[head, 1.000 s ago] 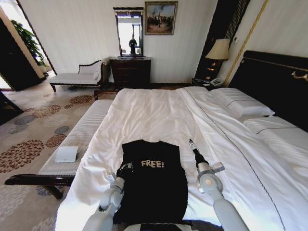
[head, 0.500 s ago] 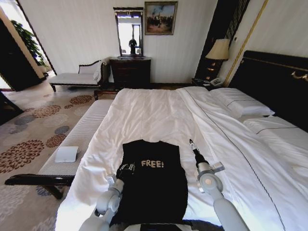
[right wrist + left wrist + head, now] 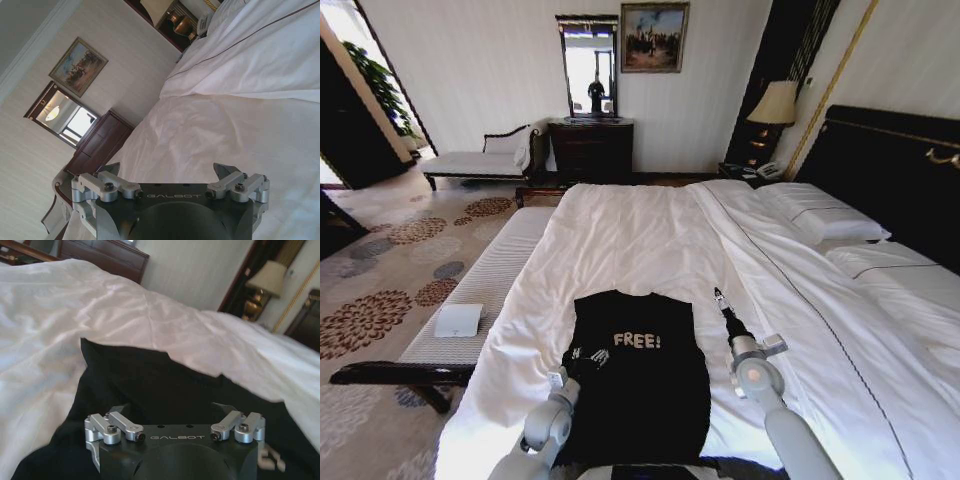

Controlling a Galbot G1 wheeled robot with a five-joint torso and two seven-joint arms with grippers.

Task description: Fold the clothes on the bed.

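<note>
The black cotton T-shirt [image 3: 638,375] is lying flat, sleeves tucked in, on the rumpled white bed [image 3: 650,240]. The left gripper [image 3: 586,355] is hovering spread over its edge; the right gripper [image 3: 719,298] is waiting alongside, fingers apart

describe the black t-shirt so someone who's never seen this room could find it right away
Start at the big double bed with white sheets and a tall dark headboard. On its near end, between the left gripper and the right gripper, lies the T-shirt. It is the only black item on the white bedding, with white "FREE!" lettering on the chest.
</note>
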